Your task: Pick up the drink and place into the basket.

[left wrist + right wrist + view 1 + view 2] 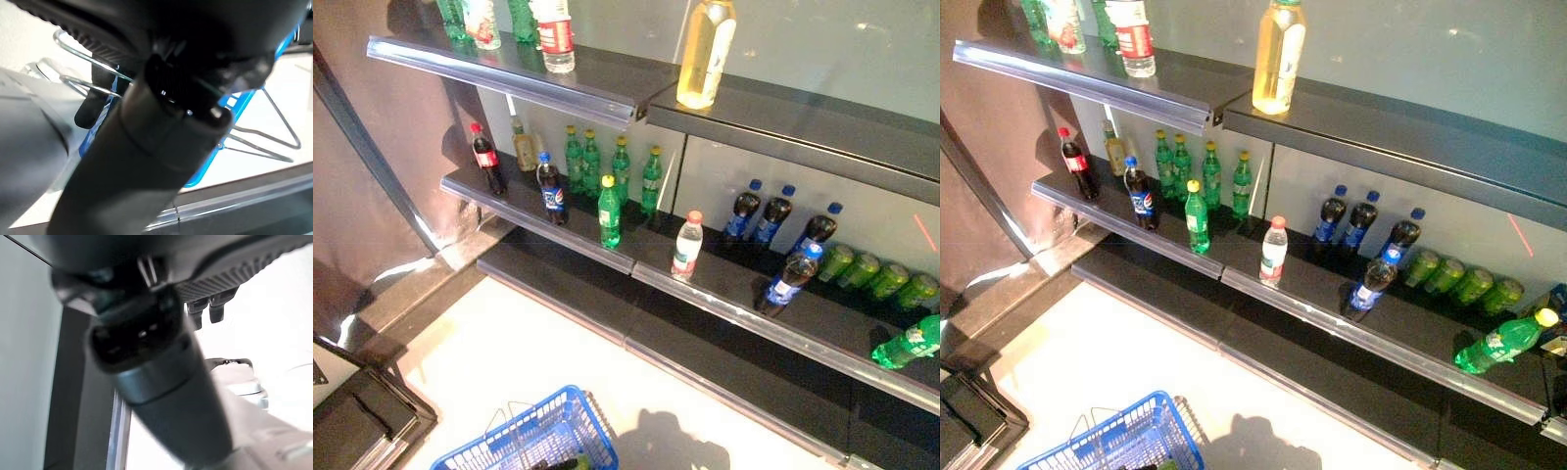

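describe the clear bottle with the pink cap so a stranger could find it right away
Find the middle shelf of the dark rack. At its front edge, right of the lone green bottle, stands the clear bottle. It alone there has a pink cap and pale contents; its neighbours are green or dark.

We see strong light wash the pale floor [509, 343] nearly white, with glare along the shelf edges [509, 83]. Bottles cast soft shadows backward. Both wrist views are blurred, dark bulk unfocused up close.
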Motion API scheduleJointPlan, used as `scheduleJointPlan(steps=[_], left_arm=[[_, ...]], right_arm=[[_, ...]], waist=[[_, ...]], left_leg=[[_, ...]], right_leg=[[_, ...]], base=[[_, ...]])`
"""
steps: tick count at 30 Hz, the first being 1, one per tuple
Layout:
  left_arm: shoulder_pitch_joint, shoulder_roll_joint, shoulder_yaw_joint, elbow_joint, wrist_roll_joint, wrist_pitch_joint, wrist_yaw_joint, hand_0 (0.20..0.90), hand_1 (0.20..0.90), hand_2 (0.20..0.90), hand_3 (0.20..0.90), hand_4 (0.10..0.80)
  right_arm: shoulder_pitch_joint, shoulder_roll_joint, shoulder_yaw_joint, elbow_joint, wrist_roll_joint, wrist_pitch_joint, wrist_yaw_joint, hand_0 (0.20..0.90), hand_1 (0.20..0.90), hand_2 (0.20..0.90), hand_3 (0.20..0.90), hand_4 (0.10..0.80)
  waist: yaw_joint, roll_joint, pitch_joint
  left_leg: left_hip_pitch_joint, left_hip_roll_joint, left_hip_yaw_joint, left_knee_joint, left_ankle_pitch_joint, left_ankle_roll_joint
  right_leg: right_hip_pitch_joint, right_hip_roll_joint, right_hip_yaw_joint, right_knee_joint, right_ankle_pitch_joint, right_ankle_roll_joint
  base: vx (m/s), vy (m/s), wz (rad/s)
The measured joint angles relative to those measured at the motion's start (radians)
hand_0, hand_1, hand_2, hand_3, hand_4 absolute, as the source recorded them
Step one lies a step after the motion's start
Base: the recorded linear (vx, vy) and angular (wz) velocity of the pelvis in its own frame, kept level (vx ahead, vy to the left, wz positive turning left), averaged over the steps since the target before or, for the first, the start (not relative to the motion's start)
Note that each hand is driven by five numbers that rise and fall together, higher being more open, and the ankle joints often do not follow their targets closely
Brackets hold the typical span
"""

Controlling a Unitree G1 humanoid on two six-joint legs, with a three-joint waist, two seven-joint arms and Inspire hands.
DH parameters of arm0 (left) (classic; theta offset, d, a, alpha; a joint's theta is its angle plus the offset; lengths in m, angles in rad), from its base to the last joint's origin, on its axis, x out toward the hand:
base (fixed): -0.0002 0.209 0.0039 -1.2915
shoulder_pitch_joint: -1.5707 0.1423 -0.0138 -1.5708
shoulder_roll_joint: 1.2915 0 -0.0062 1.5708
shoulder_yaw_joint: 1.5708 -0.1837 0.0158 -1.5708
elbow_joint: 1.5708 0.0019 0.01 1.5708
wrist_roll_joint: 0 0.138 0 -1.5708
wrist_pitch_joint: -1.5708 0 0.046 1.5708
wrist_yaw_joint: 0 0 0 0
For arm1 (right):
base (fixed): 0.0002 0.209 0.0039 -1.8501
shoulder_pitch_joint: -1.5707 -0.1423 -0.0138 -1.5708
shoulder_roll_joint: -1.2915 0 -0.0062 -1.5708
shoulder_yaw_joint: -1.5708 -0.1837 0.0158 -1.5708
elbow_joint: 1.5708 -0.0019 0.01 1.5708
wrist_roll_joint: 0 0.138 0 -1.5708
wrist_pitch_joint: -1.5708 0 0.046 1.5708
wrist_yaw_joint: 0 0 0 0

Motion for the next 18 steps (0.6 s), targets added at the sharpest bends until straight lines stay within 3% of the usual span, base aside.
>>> scheduleJointPlan(steps=[3, 4, 5, 7, 9, 11, 12, 14, 16, 17, 18], left_arm=[[-0.011, 0.006, 0.001, -0.001, 0.010, -0.008, -0.001, 0.300, 0.300, 0.300, 0.200, 0.100], [-0.012, 0.007, 0.004, 0.001, 0.010, -0.009, 0.000, 0.300, 0.300, 0.300, 0.200, 0.100], [-0.013, 0.005, 0.004, 0.001, 0.010, -0.009, 0.001, 0.300, 0.300, 0.300, 0.200, 0.100], [-0.015, -0.003, 0.004, 0.000, 0.012, -0.009, -0.015, 0.300, 0.300, 0.300, 0.200, 0.100], [-0.011, -0.023, 0.008, -0.001, 0.016, -0.010, -0.019, 0.300, 0.300, 0.300, 0.200, 0.100], [-0.009, -0.035, 0.007, 0.005, 0.019, -0.007, -0.019, 0.300, 0.300, 0.300, 0.200, 0.100], [-0.005, -0.031, 0.008, 0.013, 0.028, -0.007, -0.020, 0.300, 0.300, 0.300, 0.200, 0.100], [-0.013, -0.013, 0.008, 0.019, 0.042, -0.007, -0.020, 0.300, 0.300, 0.300, 0.200, 0.100], [-0.004, -0.007, 0.007, 0.021, 0.052, -0.007, -0.018, 0.300, 0.300, 0.300, 0.200, 0.100], [-0.001, -0.005, 0.006, 0.021, 0.056, -0.007, -0.018, 0.300, 0.300, 0.300, 0.200, 0.100], [0.001, -0.006, -0.001, 0.021, 0.063, -0.006, -0.017, 0.300, 0.300, 0.300, 0.200, 0.100]], right_arm=[[-0.001, 0.031, 0.000, 0.023, 0.001, 0.000, 0.005, 0.900, 0.900, 0.900, 0.900, 0.800], [-0.002, 0.037, -0.002, 0.023, 0.001, -0.001, 0.008, 0.900, 0.900, 0.900, 0.900, 0.800], [0.005, 0.037, -0.003, 0.023, 0.002, -0.002, 0.009, 0.900, 0.900, 0.900, 0.900, 0.800], [0.023, 0.034, -0.003, 0.028, 0.009, -0.005, 0.009, 0.900, 0.900, 0.900, 0.900, 0.800], [0.026, 0.024, -0.002, 0.025, 0.012, -0.005, 0.010, 0.900, 0.900, 0.900, 0.900, 0.800], [0.006, 0.015, -0.002, 0.013, 0.025, -0.020, 0.012, 0.900, 0.900, 0.900, 0.900, 0.800], [0.003, 0.018, 0.000, 0.012, 0.031, -0.022, 0.015, 0.900, 0.900, 0.900, 0.900, 0.800], [0.000, 0.029, 0.000, 0.017, 0.039, -0.019, 0.017, 0.900, 0.900, 0.900, 0.900, 0.800], [0.024, 0.040, -0.001, 0.026, 0.040, -0.019, 0.017, 0.900, 0.900, 0.900, 0.900, 0.800], [0.032, 0.042, -0.001, 0.027, 0.040, -0.020, 0.017, 0.900, 0.900, 0.900, 0.900, 0.800], [0.048, 0.044, -0.002, 0.029, 0.040, -0.020, 0.017, 0.900, 0.900, 0.900, 0.900, 0.800]], waist=[[-0.017, -0.013, 0.007], [-0.033, -0.024, 0.016], [-0.053, -0.021, 0.020], [-0.054, -0.029, 0.031], [-0.050, -0.005, 0.038], [-0.054, 0.025, 0.079], [-0.076, 0.028, 0.075], [-0.084, -0.001, 0.072], [-0.103, -0.027, 0.061], [-0.106, -0.029, 0.057], [-0.109, -0.030, 0.050]], left_leg=[[-0.021, -0.011, -0.040, 0.000, 0.009, 0.000], [-0.024, -0.024, -0.059, 0.000, 0.018, -0.014], [-0.023, -0.027, -0.076, 0.001, 0.019, -0.018], [-0.016, -0.050, -0.061, 0.056, -0.005, -0.028], [0.000, -0.058, -0.072, 0.075, -0.057, -0.005], [0.086, -0.050, -0.147, 0.007, -0.033, 0.017], [0.084, -0.042, -0.157, 0.007, -0.041, 0.017], [0.083, -0.050, -0.172, 0.004, -0.049, 0.014], [0.106, -0.058, -0.219, 0.007, -0.073, 0.003], [0.109, -0.059, -0.235, 0.007, -0.079, -0.001], [0.124, -0.061, -0.260, 0.007, -0.092, -0.013]], right_leg=[[0.048, 0.086, 0.013, -0.251, -0.012, -0.002], [0.095, 0.109, 0.064, -0.330, 0.021, -0.035], [0.117, 0.122, 0.079, -0.355, 0.026, -0.036], [0.122, 0.113, 0.082, -0.351, 0.053, -0.064], [0.133, 0.111, 0.071, -0.293, 0.038, -0.055], [0.010, 0.120, 0.056, -0.017, -0.061, -0.035], [-0.026, 0.141, 0.062, -0.065, -0.059, -0.038], [-0.065, 0.150, 0.058, -0.125, -0.019, -0.045], [-0.077, 0.176, 0.069, -0.207, 0.025, -0.082], [-0.069, 0.176, 0.080, -0.220, 0.035, -0.083], [-0.050, 0.183, 0.096, -0.226, 0.076, -0.105]], base=[[0.174, -0.011, 0.48], [0.220, -0.005, 0.73], [0.197, -0.005, 0.76], [0.217, -0.001, 0.40], [0.316, -0.003, 0.02], [0.290, -0.022, -0.16], [0.341, -0.032, 0.10], [0.308, -0.033, 0.30], [0.335, -0.037, 0.56], [0.242, -0.009, 0.79], [0.149, -0.005, 0.70]])
